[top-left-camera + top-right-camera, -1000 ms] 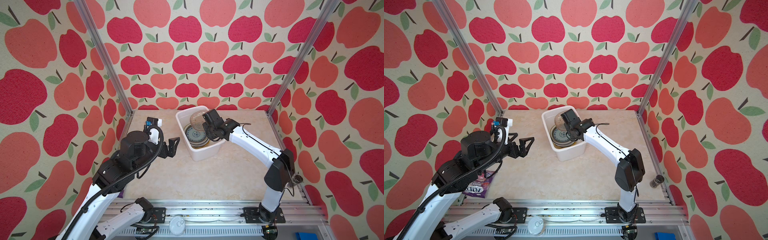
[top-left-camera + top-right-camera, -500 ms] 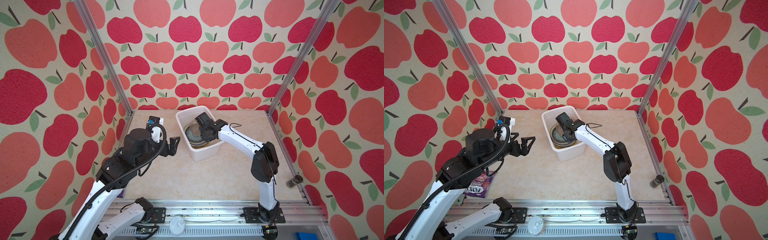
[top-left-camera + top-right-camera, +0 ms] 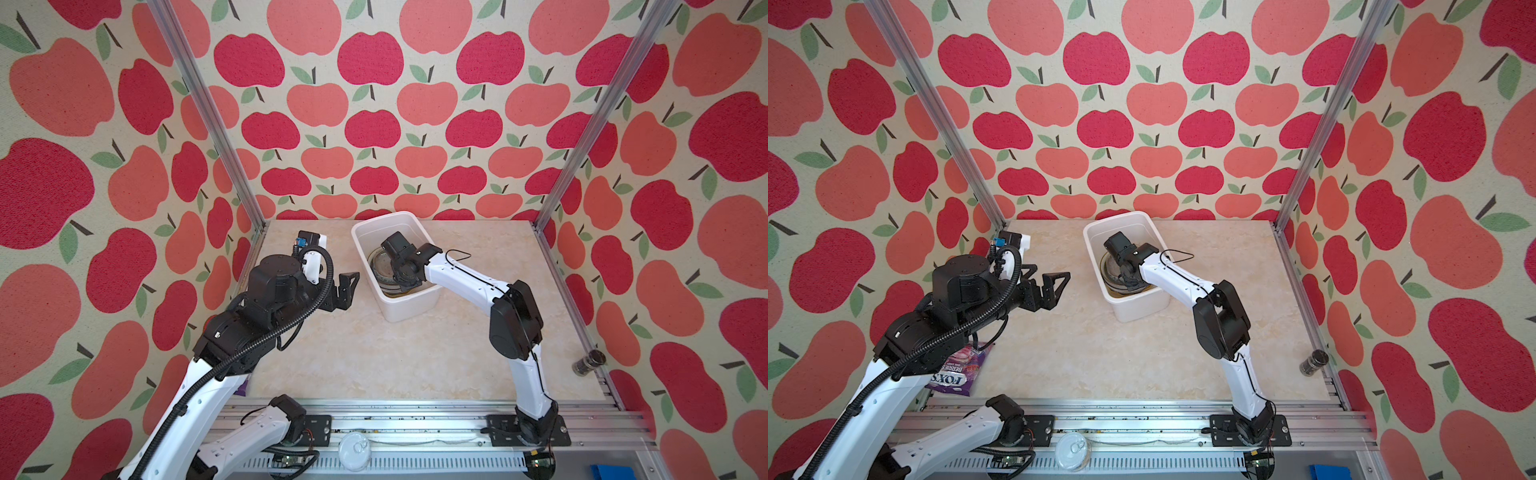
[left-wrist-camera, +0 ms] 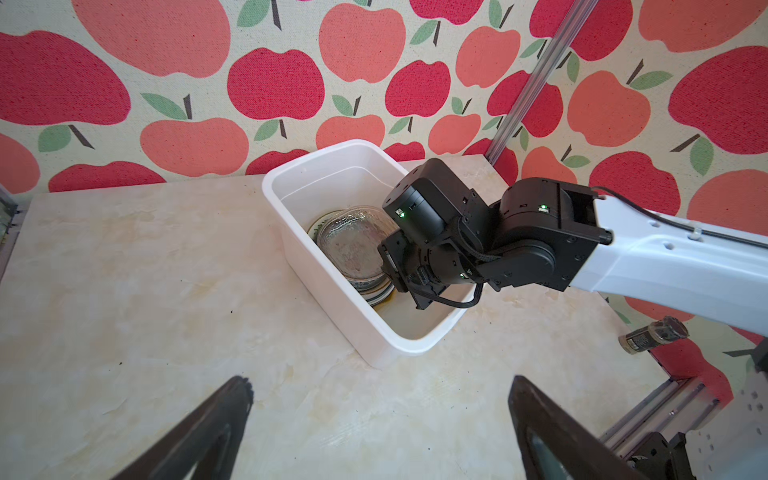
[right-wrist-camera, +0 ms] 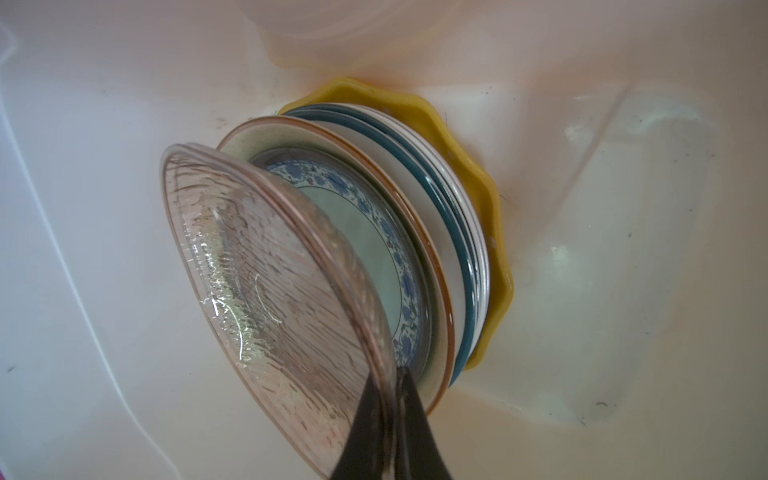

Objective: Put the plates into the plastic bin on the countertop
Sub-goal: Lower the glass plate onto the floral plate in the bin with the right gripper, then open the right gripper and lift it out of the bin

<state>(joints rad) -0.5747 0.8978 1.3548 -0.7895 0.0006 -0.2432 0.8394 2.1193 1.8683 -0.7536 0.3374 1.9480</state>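
Right wrist: right gripper (image 5: 392, 382) clamped on translucent brown plate (image 5: 266, 282) rim, tilted over plate stack (image 5: 457, 232) inside plastic bin (image 5: 623, 208). Left gripper (image 4: 380, 382) fingers wide apart, above countertop (image 4: 124, 270) beside bin.

1 bin (image 3: 409, 309), approx 8 plates (image 5: 291, 291)

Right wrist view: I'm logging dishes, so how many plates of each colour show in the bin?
translucent brown plate: 1
blue-patterned plate: 1
cream plate: 1
white teal-rimmed plates: at least 2
yellow plate: 1
Total: at least 6
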